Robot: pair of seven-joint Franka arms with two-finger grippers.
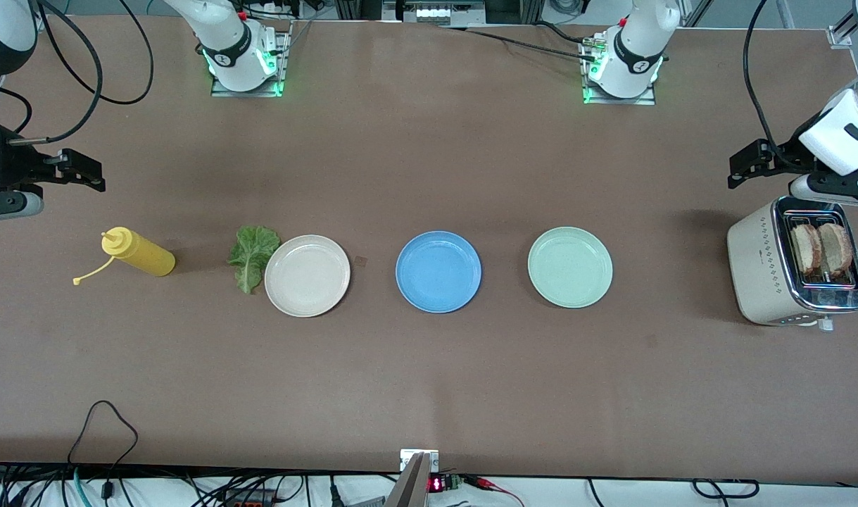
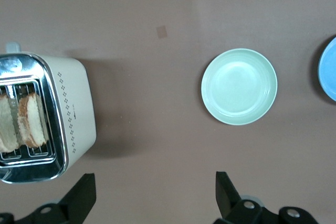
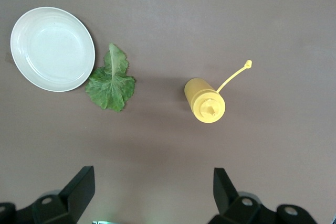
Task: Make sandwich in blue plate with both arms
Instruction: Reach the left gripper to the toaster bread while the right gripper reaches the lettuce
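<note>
While both arms are cut off at the picture edges in the front view, so that only parts of them show, each wrist view shows two black fingers standing wide apart with nothing between them. No thing lies near the tabletop edge closest to the front camera. Along the middle of the tabletop stands one row: the yellow squeeze bottle (image 1: 139, 253) toward the right arm's end, with its cap hanging on a thin strap, then the lettuce leaf (image 1: 252, 257), crinkly and green, touching the rim of the cream-white plate (image 1: 307, 275). The blue plate (image 1: 438, 271) is at the centre of the tabletop; it is round, shallow, with a raised rim, and nothing is on it. Beside it is the mint-green plate (image 1: 570, 267), also bare. At the left arm's end stands the toaster (image 1: 759, 267), and two toast slices (image 1: 821, 248) stick up from its slots, so only their brown upper parts can be seen. The left gripper (image 1: 742, 167) hangs over the tabletop near the toaster, holding nothing. The right gripper (image 1: 87, 171) hangs open over the tabletop near the yellow squeeze bottle.
</note>
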